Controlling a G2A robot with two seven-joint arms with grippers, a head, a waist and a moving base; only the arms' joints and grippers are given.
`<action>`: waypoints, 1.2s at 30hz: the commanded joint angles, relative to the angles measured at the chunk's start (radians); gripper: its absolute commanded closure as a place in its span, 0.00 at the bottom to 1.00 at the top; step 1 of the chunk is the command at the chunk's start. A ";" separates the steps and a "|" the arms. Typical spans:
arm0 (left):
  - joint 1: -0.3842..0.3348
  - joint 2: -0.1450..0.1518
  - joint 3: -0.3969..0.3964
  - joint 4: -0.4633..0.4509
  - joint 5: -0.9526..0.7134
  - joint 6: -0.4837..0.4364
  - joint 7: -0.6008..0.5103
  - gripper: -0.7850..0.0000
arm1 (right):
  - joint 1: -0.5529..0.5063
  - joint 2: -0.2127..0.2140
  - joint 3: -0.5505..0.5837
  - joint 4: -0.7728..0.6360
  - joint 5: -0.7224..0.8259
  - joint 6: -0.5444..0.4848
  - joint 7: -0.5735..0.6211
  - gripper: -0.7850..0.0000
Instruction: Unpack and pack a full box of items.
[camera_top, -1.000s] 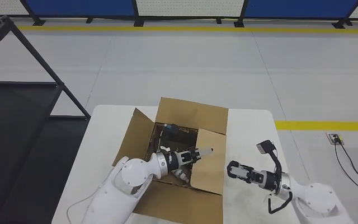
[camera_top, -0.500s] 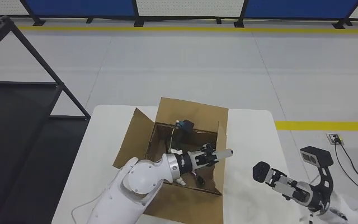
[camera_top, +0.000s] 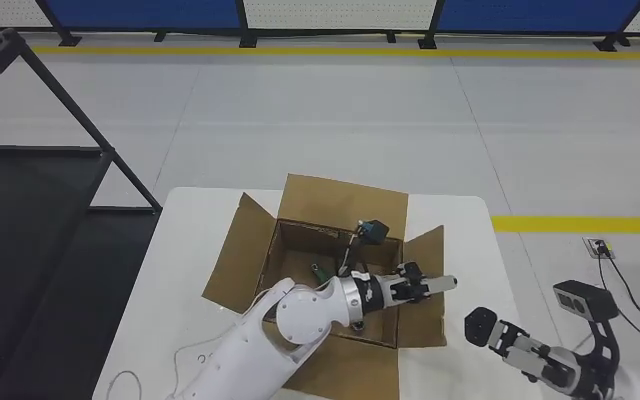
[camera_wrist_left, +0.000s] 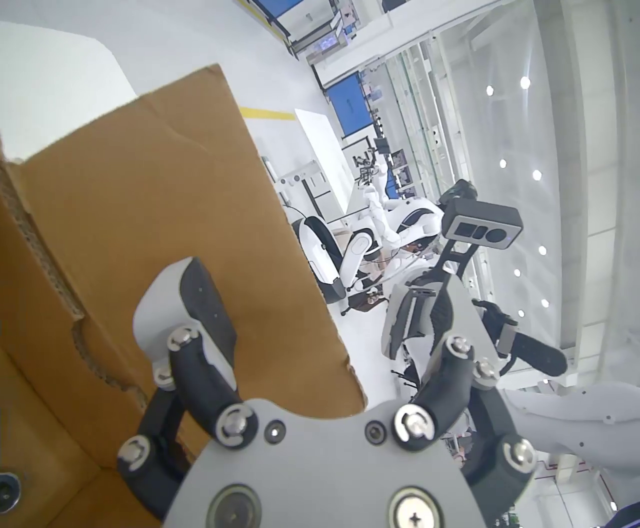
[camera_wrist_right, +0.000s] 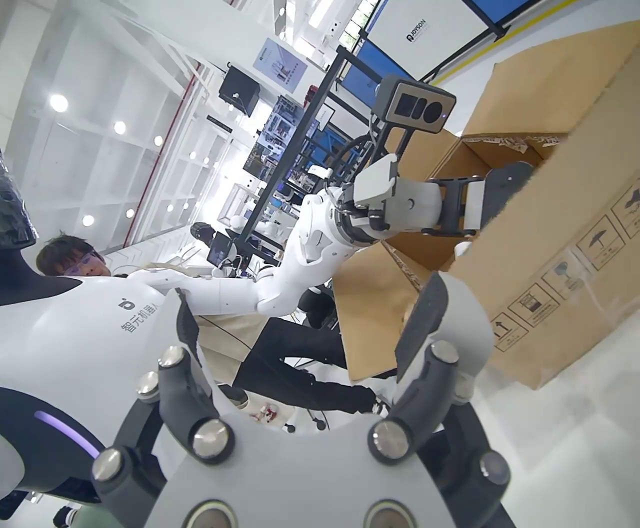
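White table (camera_top: 190, 240) holds the open cardboard box (camera_top: 345, 200) at mid-frame. The box's right flap (camera_top: 428, 262), upright a second ago, now leans outward. The left gripper (camera_top: 440, 285) has pushed further right over it, jaws spread and holding nothing. The right gripper (camera_top: 480, 327) has backed toward the lower right corner, jaws wide and empty.

White table (camera_top: 190, 250): one cardboard box (camera_top: 340, 205) sits directly on top, roughly central. Box upright, base flat on surface, top flaps open and folded outward. White tabletop visible left, right and behind box.
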 joint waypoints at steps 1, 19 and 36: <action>-0.014 -0.012 0.020 0.025 -0.004 -0.007 0.008 0.00 | 0.001 0.002 0.001 -0.003 -0.011 0.001 0.005 0.00; -0.009 -0.044 0.001 0.074 -0.007 -0.019 -0.002 0.00 | 0.020 0.014 -0.065 0.016 -0.067 0.015 0.022 0.00; 0.070 -0.020 -0.165 -0.042 0.027 -0.034 0.003 0.00 | 0.065 0.024 -0.121 0.068 -0.215 0.100 -0.061 0.00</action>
